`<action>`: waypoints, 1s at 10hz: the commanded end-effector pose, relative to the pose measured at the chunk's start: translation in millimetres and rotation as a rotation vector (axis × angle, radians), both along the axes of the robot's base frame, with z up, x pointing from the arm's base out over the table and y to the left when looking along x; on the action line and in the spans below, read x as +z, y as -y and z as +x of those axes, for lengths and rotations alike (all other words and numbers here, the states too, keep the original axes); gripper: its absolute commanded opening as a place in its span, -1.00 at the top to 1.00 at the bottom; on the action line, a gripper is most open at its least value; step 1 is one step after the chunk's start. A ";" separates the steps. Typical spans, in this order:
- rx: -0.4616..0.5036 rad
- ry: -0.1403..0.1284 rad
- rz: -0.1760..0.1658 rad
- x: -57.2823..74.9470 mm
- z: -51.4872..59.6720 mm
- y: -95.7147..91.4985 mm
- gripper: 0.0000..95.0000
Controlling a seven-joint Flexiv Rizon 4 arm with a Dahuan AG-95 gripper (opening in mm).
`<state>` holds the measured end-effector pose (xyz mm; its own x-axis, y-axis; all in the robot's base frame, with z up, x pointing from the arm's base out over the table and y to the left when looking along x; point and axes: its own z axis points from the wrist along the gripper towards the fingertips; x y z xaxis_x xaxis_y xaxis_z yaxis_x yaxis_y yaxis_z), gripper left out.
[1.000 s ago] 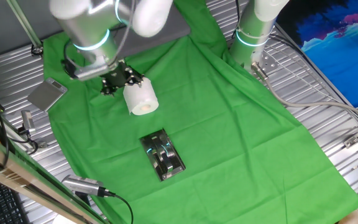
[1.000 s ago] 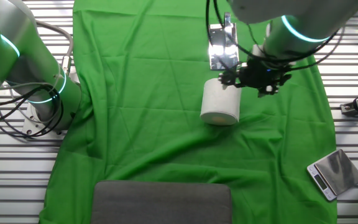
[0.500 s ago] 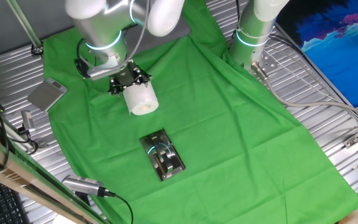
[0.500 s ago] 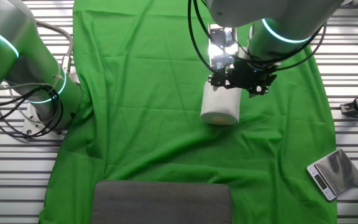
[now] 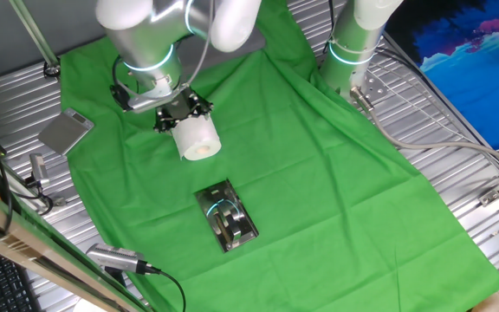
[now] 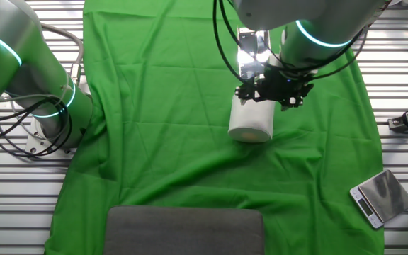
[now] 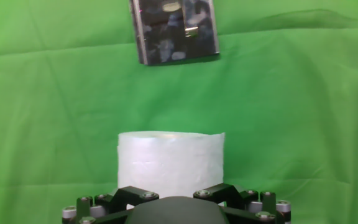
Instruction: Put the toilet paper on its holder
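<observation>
Your gripper (image 5: 178,113) hovers above the roll (image 5: 197,139), which lies on the cloth (image 5: 319,191); the jaws are wide open, not gripping it. You have yet to lower to the grasp. The holder (image 5: 227,217) waits nearer and right: lift, then thread the core.

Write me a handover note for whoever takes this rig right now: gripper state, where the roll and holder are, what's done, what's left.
Gripper: above the toilet paper; its fingers are wide open, as the hand view shows.
Toilet paper: lying on its side on the green cloth, not lifted.
Holder: chrome plate on the cloth, apart from the roll, with nothing on its bar.
Done: the move to above the roll.
Left: lower, secure the grasp, lift, carry to the holder, seat the roll on the bar.
</observation>
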<state>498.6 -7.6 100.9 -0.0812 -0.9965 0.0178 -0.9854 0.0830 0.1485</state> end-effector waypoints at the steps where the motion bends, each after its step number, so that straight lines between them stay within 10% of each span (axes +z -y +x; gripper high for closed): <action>1: 0.013 0.001 -0.008 -3.8 -1.2 6.2 -1.00; 10: 0.006 0.045 -0.002 -36.5 -10.0 11.6 -1.00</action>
